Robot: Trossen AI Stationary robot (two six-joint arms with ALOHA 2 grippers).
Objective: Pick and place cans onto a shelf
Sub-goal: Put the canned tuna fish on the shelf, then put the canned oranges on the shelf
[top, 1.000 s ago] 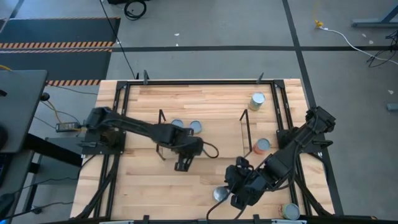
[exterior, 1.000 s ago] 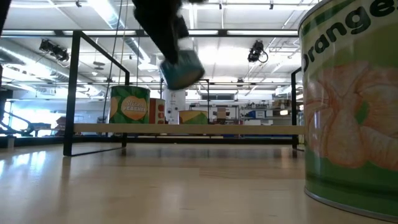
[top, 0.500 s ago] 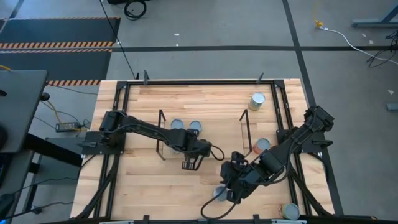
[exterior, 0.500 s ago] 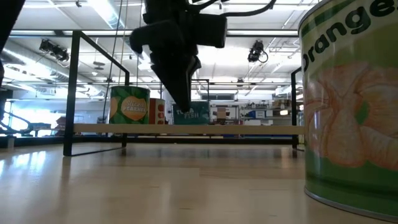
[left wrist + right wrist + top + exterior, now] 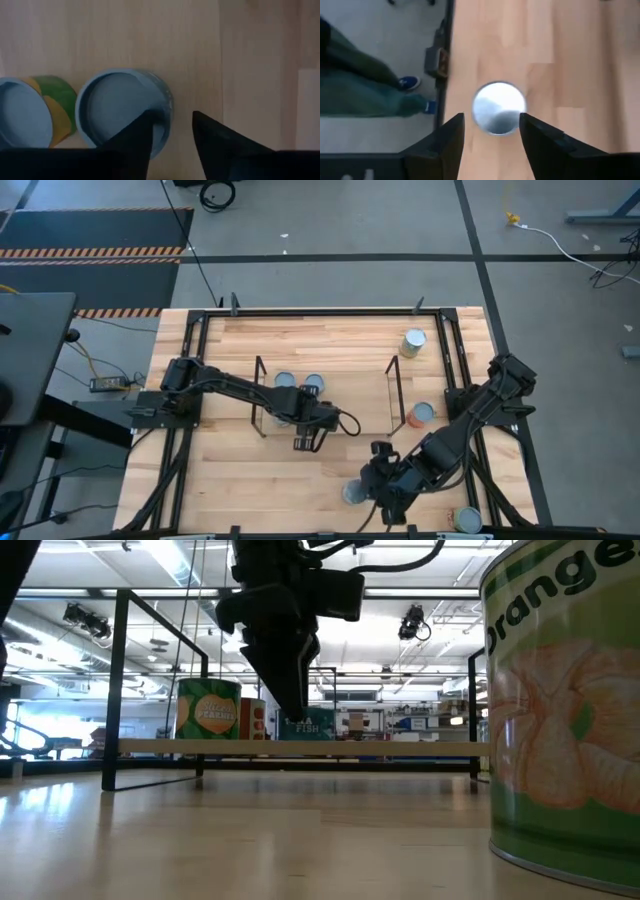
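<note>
Left of centre in the high view, the left gripper [image 5: 305,442] is hovering just above the shelf [image 5: 258,394], its fingers parted and holding nothing. In the left wrist view those fingers [image 5: 135,142] are standing apart above the rim of a blue-topped can [image 5: 122,107], with a second can [image 5: 25,120] touching it on one side. Both cans are sitting inside the shelf, at its left end.

Moving right, at lower centre of the high view, the right gripper [image 5: 383,483] is hanging over a loose can [image 5: 353,493] on the table [image 5: 330,340] near its bottom edge. The right wrist view is showing that can's silvery top [image 5: 498,108] centred between the spread fingers [image 5: 445,140], upright, its axis pointing straight up at the gripper. The jaws are open and not yet on the can.

Judgement: the right arm is the nearer one and is lined up for a straight descent.

Further right, three more cans are waiting: one at upper right [image 5: 414,340], one at mid right [image 5: 422,414], one at the bottom edge [image 5: 466,520].
</note>
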